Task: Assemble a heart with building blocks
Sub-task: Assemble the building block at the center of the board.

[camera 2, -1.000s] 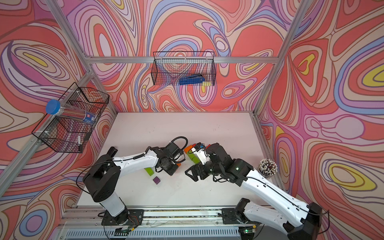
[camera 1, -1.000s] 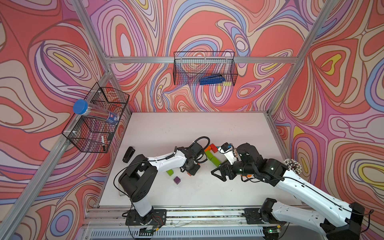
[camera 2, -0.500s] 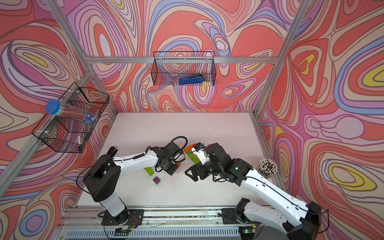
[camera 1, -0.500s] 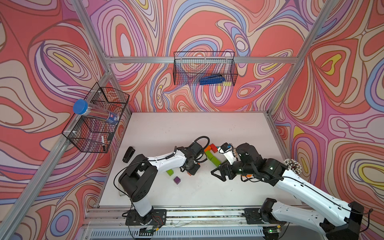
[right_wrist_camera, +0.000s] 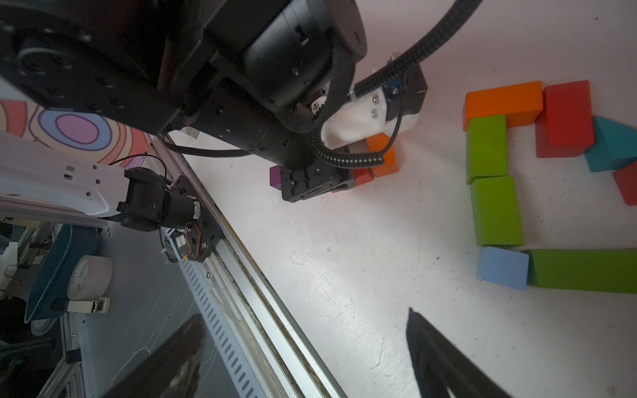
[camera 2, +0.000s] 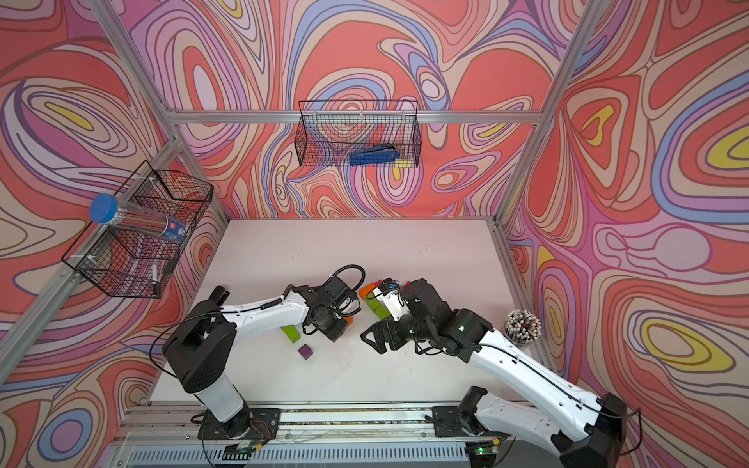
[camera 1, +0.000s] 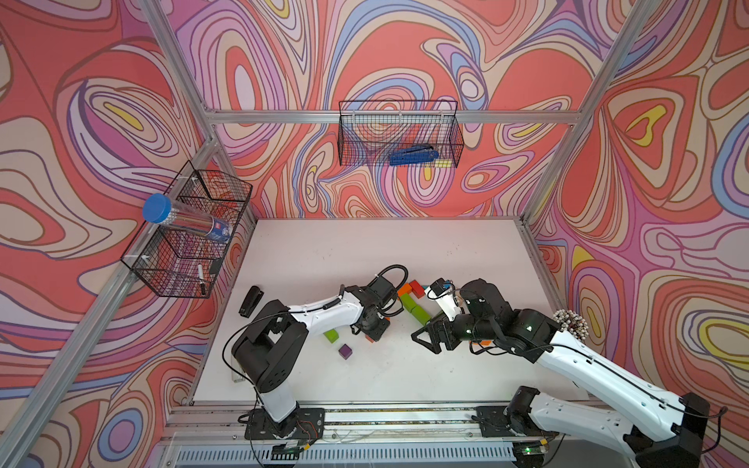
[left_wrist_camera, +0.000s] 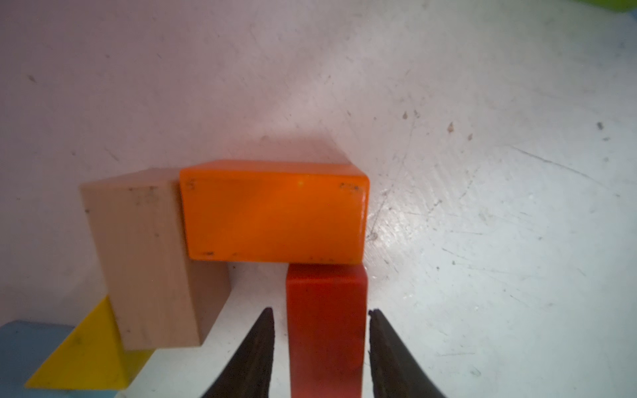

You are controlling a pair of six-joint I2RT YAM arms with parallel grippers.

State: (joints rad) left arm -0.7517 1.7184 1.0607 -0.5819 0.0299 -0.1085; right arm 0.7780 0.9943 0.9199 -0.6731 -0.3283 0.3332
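In the left wrist view a red brick (left_wrist_camera: 325, 330) lies on the table between my left gripper's (left_wrist_camera: 320, 310) fingers, with a thin gap on each side. Its far end butts an orange brick (left_wrist_camera: 274, 213), which touches a plain wood block (left_wrist_camera: 144, 248); a yellow triangle (left_wrist_camera: 89, 351) and a light blue block (left_wrist_camera: 20, 344) lie beyond. The right wrist view shows an outline of orange (right_wrist_camera: 503, 101), red (right_wrist_camera: 565, 117), green (right_wrist_camera: 496, 210), light blue (right_wrist_camera: 503, 267) and teal (right_wrist_camera: 613, 144) blocks. My right gripper (right_wrist_camera: 305, 313) hovers wide open and holds nothing, near the table's front (camera 1: 425, 338).
A loose green block (camera 1: 331, 335) and a purple cube (camera 1: 345, 351) lie in front of the left arm. A black stapler (camera 1: 250, 300) sits at the table's left edge and a cup of pencils (camera 2: 521, 328) at its right. Wire baskets (camera 1: 399, 137) hang on the walls.
My left gripper's jaws have parted from the red brick, which now rests on the table. Both arms have hardly moved.
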